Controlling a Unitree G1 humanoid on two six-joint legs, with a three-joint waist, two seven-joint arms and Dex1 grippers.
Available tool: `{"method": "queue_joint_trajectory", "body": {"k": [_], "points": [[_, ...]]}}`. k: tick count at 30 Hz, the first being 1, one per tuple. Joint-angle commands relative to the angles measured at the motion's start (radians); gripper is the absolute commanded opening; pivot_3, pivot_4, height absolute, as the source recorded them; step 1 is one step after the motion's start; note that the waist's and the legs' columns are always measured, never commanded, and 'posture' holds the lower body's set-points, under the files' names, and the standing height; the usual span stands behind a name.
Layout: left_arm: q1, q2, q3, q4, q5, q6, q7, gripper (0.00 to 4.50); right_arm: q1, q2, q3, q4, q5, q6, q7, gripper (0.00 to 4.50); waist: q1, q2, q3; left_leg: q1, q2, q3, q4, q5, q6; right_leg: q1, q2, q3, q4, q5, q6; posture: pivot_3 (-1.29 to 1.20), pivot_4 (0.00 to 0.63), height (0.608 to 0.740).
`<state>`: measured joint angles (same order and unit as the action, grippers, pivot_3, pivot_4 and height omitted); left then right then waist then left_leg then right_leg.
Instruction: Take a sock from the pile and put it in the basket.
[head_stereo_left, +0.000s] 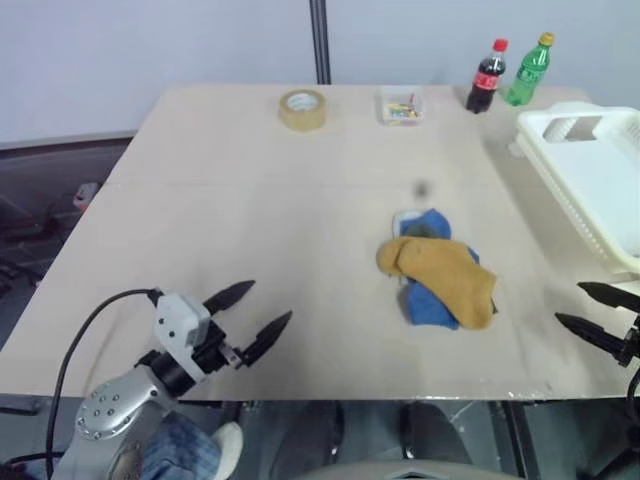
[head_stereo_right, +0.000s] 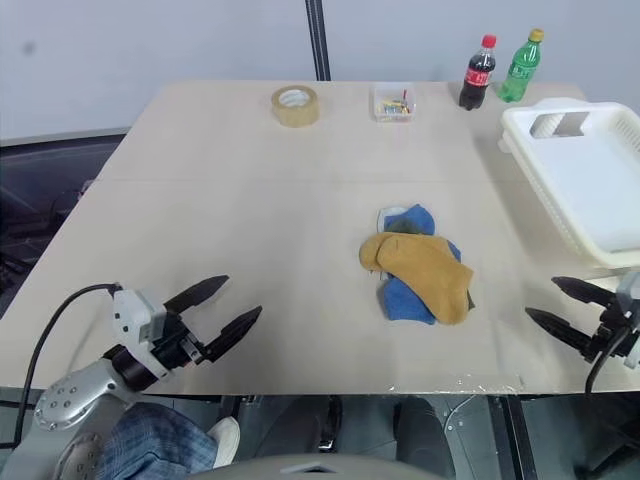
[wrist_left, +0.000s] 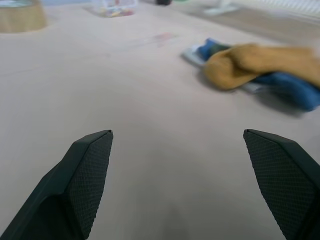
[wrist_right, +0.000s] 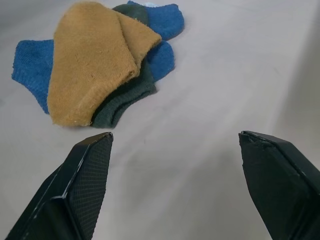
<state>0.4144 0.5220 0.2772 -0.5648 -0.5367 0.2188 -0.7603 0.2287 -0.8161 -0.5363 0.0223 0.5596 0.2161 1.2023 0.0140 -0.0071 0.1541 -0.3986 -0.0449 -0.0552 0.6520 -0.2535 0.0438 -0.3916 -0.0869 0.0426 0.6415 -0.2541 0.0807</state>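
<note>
The pile (head_stereo_left: 438, 280) of socks lies mid-table, a mustard yellow sock on top of blue ones, with dark olive green showing underneath (wrist_right: 125, 97). The white slotted basket (head_stereo_left: 590, 170) stands at the table's right edge. My left gripper (head_stereo_left: 262, 312) hovers open near the front left of the table, well to the left of the pile, nothing between its fingers. My right gripper (head_stereo_left: 583, 306) is open at the front right, just in front of the basket and to the right of the pile, also empty. In the left wrist view the pile (wrist_left: 260, 67) lies ahead.
At the far edge stand a roll of tape (head_stereo_left: 302, 109), a small clear box (head_stereo_left: 401, 106) with coloured bits, a cola bottle (head_stereo_left: 487, 77) and a green bottle (head_stereo_left: 528, 70). Bare tabletop lies between both grippers and the pile.
</note>
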Motion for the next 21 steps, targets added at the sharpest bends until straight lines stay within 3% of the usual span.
{"method": "queue_joint_trajectory", "body": {"k": [1,10,21], "points": [[0.000,0.025,0.040,-0.006,-0.025,-0.012,-0.025,4.50,-0.018,-0.006,0.011,-0.033,0.006,-0.004,-0.001,4.17,0.000,0.000,0.000,0.000,0.000,0.000,0.000,0.000,0.000,0.000,0.000,0.000,0.000,0.000,0.000,0.00,0.150,0.738],[0.002,0.135,0.114,0.032,-0.198,-0.002,-0.270,4.50,-0.168,-0.006,0.196,-0.253,-0.018,0.109,-0.124,4.17,-0.002,0.001,0.000,0.000,0.000,0.000,0.000,0.000,0.000,0.000,0.000,0.000,0.000,-0.001,-0.001,0.00,0.150,0.738],[-0.047,0.171,0.130,0.076,-0.212,-0.003,-0.340,4.50,-0.272,0.033,0.275,-0.221,-0.043,0.085,-0.149,4.17,-0.004,0.001,0.001,-0.001,-0.002,-0.003,0.000,0.000,0.000,0.000,-0.001,-0.002,0.000,0.001,0.001,0.00,0.150,0.738]]}}
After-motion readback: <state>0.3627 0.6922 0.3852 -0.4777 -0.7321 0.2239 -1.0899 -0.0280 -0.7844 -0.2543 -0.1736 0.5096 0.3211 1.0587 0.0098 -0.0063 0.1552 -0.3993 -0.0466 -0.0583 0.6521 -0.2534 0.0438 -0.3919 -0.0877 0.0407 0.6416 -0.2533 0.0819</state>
